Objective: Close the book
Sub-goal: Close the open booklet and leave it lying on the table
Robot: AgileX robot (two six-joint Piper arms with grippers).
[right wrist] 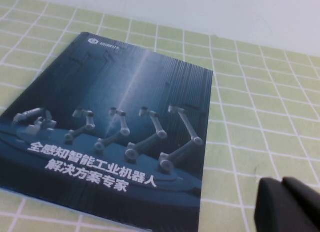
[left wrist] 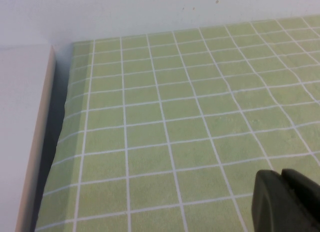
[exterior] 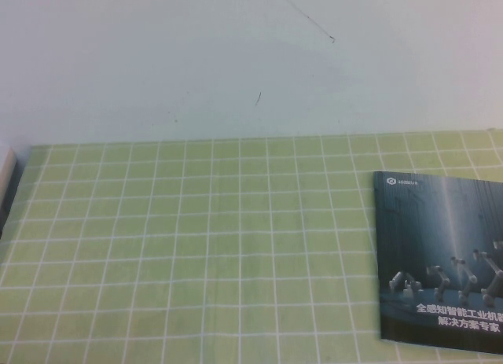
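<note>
The book (exterior: 440, 262) lies closed and flat, with its dark cover up, on a green squared mat (exterior: 196, 246) that covers the tabletop (exterior: 196, 57). The right gripper (right wrist: 282, 183) hangs just beside the book (right wrist: 110, 127), over the mat, with its jaws pressed together and holding nothing. The left gripper (left wrist: 283, 175) is well apart from the book, near a pale board (left wrist: 25, 142) at the mat's left edge. Its jaws are also together and empty.
</note>
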